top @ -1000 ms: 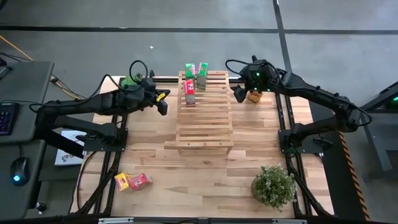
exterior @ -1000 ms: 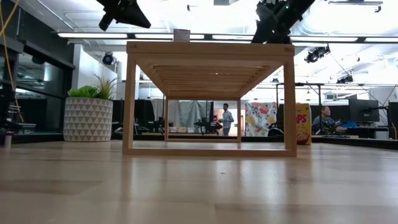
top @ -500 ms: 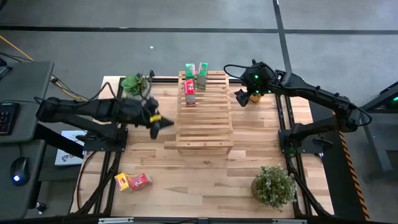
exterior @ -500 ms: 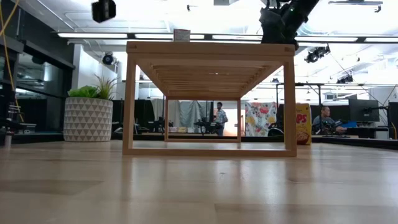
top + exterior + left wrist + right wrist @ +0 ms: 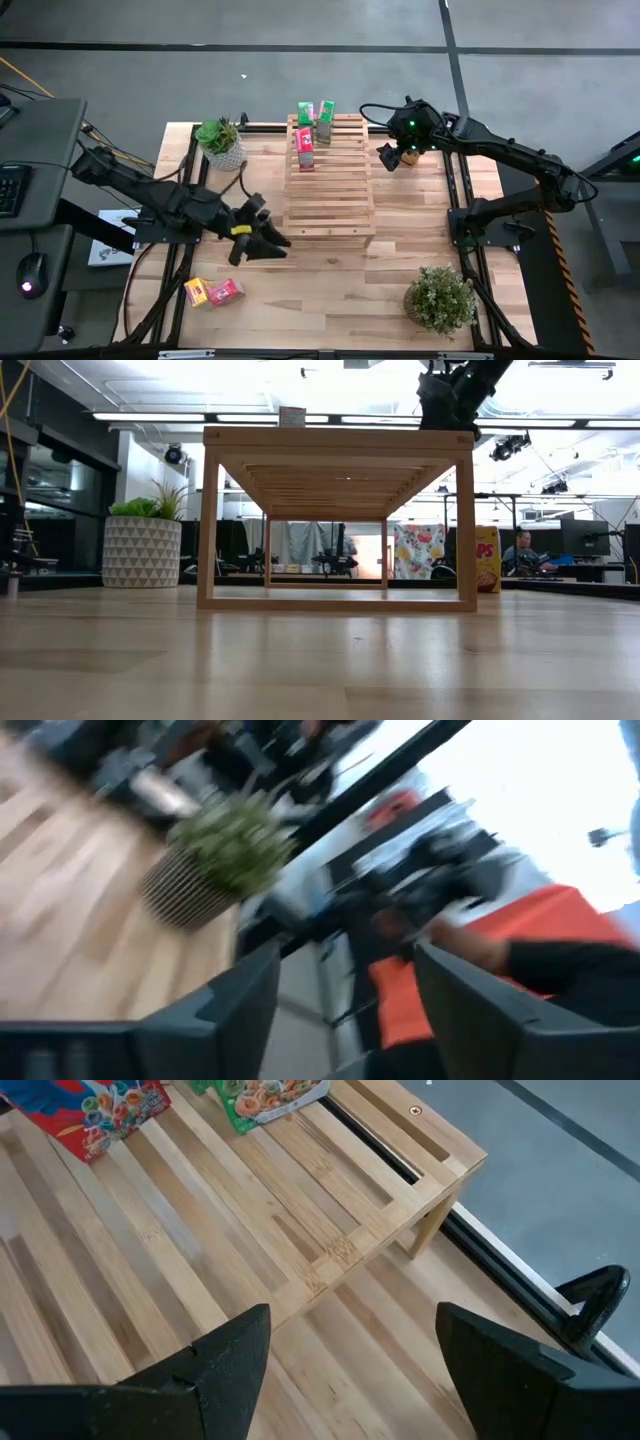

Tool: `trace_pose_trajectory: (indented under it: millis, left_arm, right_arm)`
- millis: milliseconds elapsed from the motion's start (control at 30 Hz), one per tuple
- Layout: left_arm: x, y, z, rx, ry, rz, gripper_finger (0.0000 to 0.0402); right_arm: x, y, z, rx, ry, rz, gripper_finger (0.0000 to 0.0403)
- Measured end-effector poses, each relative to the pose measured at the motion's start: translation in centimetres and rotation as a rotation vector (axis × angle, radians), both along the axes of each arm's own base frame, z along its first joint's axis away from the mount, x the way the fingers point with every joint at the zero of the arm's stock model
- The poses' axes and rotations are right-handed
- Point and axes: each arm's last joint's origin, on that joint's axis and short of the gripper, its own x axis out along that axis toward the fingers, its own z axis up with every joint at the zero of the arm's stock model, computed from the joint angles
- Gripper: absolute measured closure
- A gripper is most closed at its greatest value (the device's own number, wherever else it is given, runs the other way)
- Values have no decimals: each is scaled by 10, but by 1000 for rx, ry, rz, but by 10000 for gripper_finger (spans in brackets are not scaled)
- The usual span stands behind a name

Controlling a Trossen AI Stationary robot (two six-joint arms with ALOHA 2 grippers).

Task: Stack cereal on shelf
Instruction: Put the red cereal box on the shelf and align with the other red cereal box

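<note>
On the tabletop's (image 5: 330,280) near left, a yellow cereal box (image 5: 195,292) and a pink-red cereal box (image 5: 226,291) lie side by side. Just beyond, the left gripper (image 5: 268,240) has its fingers apart, empty. The wooden shelf (image 5: 330,205) carries two green boxes (image 5: 315,114) and another pink-red box (image 5: 305,149) at its far end. Beside it, the right gripper (image 5: 388,156) hovers spread, empty.

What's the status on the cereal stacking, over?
Left gripper open, empty, near the rack's front. Right gripper open beside the shelf. Three boxes on the table; nothing blocking.
</note>
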Motion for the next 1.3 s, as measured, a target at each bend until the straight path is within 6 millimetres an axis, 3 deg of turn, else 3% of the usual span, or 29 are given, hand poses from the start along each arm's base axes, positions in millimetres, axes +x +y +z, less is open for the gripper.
trace_pose_trajectory:
  millis: [200,267,533,633,833,1033,1300]
  left_arm:
    - [1,15,31,-101,-260,-16,129]
    - [0,18,43,-98,-257,-38,127]
    - [-15,10,91,222,308,-113,128]
    - [-21,-4,96,339,519,-108,128]
    - [-24,-51,52,511,965,-113,128]
    - [-32,-107,-5,482,1045,-70,128]
    - [-48,-117,-51,472,1127,116,128]
  right_arm:
    - [0,0,0,9,-5,-11,126]
    - [0,0,0,16,-11,-20,126]
    - [0,0,0,13,-8,-17,126]
    - [0,0,0,12,-7,-16,126]
    - [0,0,0,10,-6,-13,126]
    - [0,0,0,-20,15,22,126]
    - [0,0,0,-41,29,41,126]
